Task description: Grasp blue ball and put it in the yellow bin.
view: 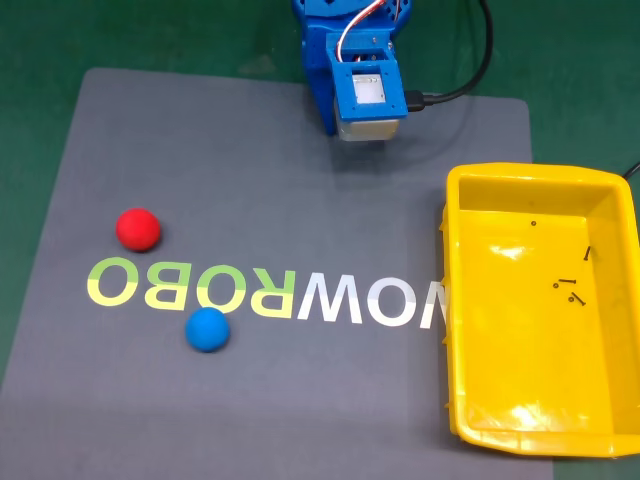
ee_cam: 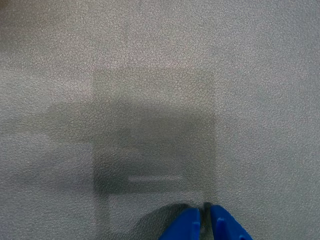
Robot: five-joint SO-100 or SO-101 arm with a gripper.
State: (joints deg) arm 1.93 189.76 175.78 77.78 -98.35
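- Fixed view: blue ball [view: 207, 329] sat lower left on the grey mat [view: 250, 150], just below the ROBO lettering [view: 190, 287], apart from the red ball [view: 137, 229]. Yellow bin [view: 600, 440] was at right, holding only black specks. Arm [view: 350, 70] was at top centre, well apart from both.
- Wrist view: gripper [ee_cam: 204, 214] showed at bottom edge, blue fingertips [ee_cam: 186, 225] nearly touching, holding nothing, over bare mat.
- Handling guess: ball looked light, matte, likely to roll; pinch across its widest middle.

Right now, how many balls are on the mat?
2: the red ball on the mat's left side in the fixed view, the blue ball nearer the camera, just right of it.
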